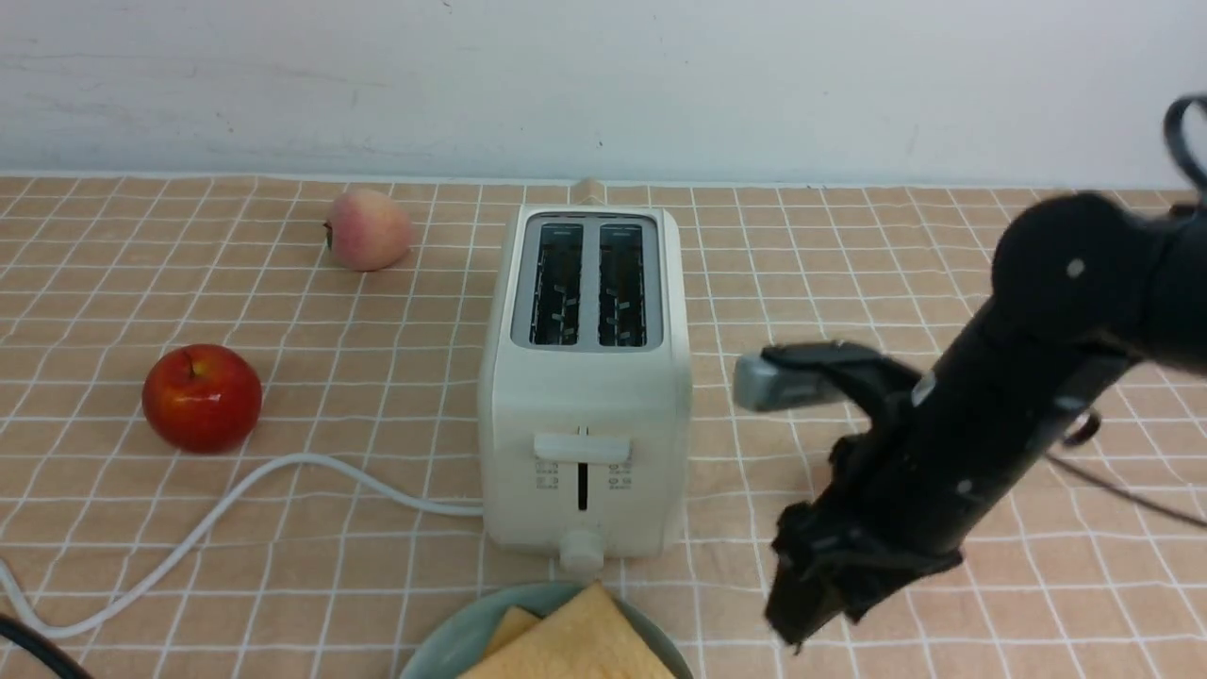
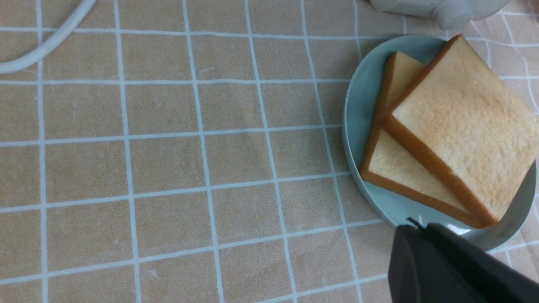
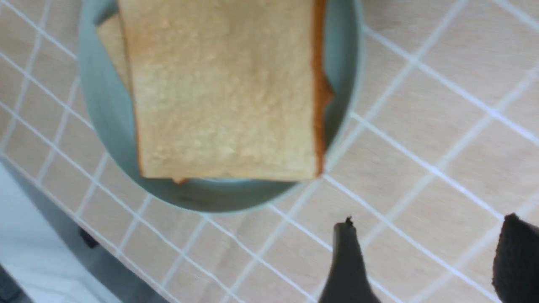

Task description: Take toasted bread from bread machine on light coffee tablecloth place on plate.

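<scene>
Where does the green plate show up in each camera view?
Front: plate at bottom centre, before the bread machine, cropped.
Left wrist: between the machine's base and left gripper.
Right wrist: beyond the open right gripper.
Shared landmark: the top toast slice lying on it.

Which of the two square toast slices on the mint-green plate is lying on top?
The golden-crusted square toast slice whose face is uncovered; it overlaps the other slice, half hidden beneath it on the round mint-green plate.
</scene>
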Motion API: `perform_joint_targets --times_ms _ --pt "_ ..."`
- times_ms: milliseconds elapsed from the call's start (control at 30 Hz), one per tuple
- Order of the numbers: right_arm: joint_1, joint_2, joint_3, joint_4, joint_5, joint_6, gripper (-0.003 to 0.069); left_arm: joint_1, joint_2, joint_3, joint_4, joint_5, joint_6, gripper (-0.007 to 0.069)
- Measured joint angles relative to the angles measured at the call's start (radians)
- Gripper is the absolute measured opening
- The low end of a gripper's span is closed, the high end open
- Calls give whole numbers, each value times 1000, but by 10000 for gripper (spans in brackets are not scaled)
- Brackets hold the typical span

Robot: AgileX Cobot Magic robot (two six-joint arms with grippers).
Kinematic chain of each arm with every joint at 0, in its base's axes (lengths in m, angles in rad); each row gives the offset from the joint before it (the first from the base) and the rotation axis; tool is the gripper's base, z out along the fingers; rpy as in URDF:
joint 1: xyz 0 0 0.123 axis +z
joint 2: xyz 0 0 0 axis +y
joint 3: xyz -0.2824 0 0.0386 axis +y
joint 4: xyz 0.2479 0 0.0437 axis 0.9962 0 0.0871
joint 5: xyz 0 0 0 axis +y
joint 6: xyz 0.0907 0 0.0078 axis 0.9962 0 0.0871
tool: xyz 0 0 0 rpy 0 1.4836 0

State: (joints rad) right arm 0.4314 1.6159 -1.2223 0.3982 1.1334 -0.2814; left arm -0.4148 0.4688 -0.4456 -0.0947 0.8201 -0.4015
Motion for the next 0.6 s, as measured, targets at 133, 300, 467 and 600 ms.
perform_joint_targets --times_ms 133,300,467,600 --pt "-7 -112 -135 -202 74 129 311 0 0 0 -16 -40 -1 -13" --pt "-8 -334 -205 -253 92 185 38 0 0 0 -65 -186 -1 -13" --pt "-8 -638 -159 -278 52 231 -19 0 0 0 -103 -381 -1 -11" --pt "-8 -879 -29 -306 -64 281 -19 0 0 0 -108 -469 -1 -9"
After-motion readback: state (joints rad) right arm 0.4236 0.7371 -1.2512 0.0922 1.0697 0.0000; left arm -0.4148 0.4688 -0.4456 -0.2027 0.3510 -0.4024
